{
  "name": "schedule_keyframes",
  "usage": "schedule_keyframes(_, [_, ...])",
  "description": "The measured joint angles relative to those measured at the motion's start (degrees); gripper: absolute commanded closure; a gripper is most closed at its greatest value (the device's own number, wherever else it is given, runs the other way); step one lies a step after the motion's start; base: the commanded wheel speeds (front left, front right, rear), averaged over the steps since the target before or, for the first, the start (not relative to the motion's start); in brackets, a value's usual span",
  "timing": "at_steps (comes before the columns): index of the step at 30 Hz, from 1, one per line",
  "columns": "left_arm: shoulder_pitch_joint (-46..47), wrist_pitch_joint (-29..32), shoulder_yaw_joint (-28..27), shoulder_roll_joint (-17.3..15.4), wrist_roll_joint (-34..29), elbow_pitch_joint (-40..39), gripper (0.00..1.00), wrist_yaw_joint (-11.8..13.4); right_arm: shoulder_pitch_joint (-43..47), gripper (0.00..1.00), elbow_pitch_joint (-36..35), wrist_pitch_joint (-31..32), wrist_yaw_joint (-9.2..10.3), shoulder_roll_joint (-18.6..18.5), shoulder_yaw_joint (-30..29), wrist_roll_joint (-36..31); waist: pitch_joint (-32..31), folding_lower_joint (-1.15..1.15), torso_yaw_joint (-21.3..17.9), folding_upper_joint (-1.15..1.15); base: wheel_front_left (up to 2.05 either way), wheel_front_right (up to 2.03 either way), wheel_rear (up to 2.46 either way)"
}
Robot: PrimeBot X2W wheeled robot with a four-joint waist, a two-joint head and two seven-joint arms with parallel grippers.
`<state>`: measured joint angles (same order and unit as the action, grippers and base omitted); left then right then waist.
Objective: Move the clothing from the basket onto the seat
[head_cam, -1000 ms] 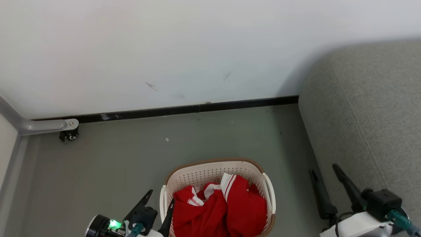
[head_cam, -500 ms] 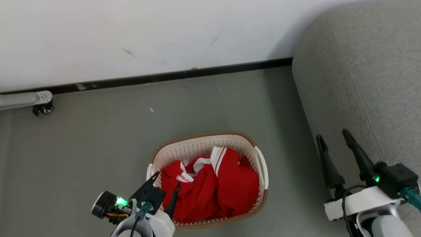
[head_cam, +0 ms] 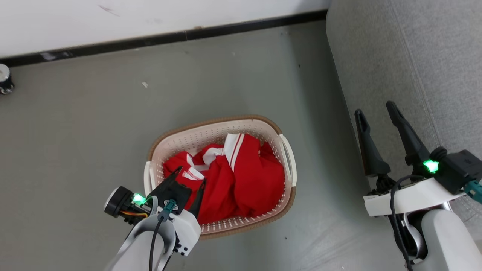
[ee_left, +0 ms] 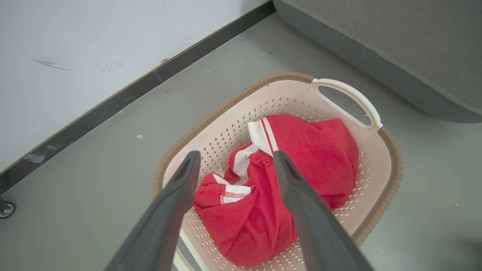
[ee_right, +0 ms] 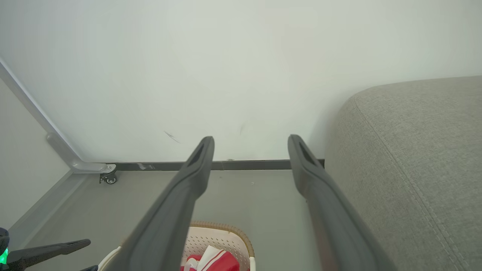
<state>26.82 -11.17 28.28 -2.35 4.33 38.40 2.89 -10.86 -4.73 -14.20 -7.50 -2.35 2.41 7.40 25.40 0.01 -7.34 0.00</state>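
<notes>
Shifted since a second ago: head camera tipped downward, so most of the wall has left its view; left gripper (head_cam: 191, 175) advanced from the basket's (head_cam: 211, 121) 9 o'clock rim to above the clothing (head_cam: 244, 177). Clothing: red, white striped cuffs, heaped inside the basket. Basket: cream, perforated, brown rim, standing on grey floor (head_cam: 75, 131) at the middle of the head view. Seat (head_cam: 414, 56): grey woven, at 2 o'clock from the basket, apart from it. Left gripper: fingers spread, empty, tips over the heap's 8 o'clock edge; contact cannot be told. Right gripper (head_cam: 374, 107): fingers spread, empty, at the basket's 3 o'clock, before the seat's side.
</notes>
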Motion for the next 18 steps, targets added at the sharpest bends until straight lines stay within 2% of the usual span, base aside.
schedule_keyframes(18, [7.3, 0.0, 2.6, 0.1, -1.9, 7.3, 0.00, 0.0, -10.2, 0.00, -0.6, -0.1, 0.00, -0.1, 1.6, 2.7, 12.8, 0.00, -5.0, 0.00, 0.00, 0.00, 0.00])
